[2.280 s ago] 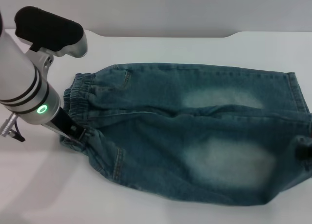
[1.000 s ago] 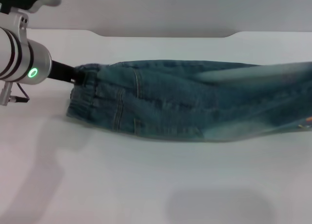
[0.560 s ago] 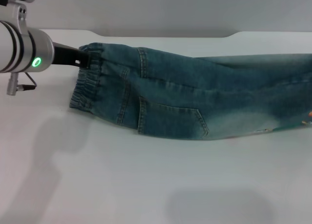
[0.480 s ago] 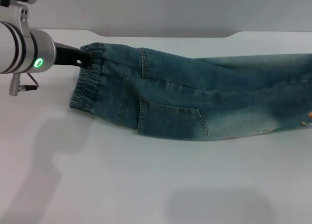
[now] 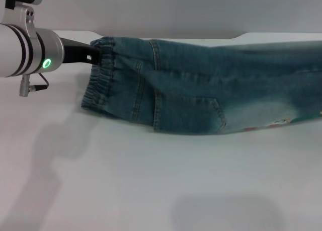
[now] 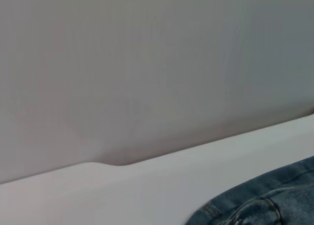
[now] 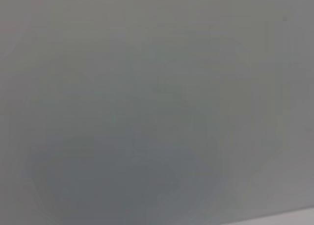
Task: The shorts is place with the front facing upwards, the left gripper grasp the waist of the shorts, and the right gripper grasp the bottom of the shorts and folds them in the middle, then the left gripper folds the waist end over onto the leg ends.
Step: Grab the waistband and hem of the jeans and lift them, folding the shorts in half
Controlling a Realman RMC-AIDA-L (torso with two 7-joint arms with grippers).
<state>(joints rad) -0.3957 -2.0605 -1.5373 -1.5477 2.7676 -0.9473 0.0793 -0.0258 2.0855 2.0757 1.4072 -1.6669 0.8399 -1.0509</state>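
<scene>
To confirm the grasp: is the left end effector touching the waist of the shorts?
Touching. The head view shows the left end effector clamped on the waist of the shorts.

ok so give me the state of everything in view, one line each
shorts: folded lengthwise, held up off the table, pocket side showing
waistband: gathered, hanging down from its gripped top corner
left claw: shut on the waistband corner
right claw: out of view
table: white, shadows of the arm and shorts on it
</scene>
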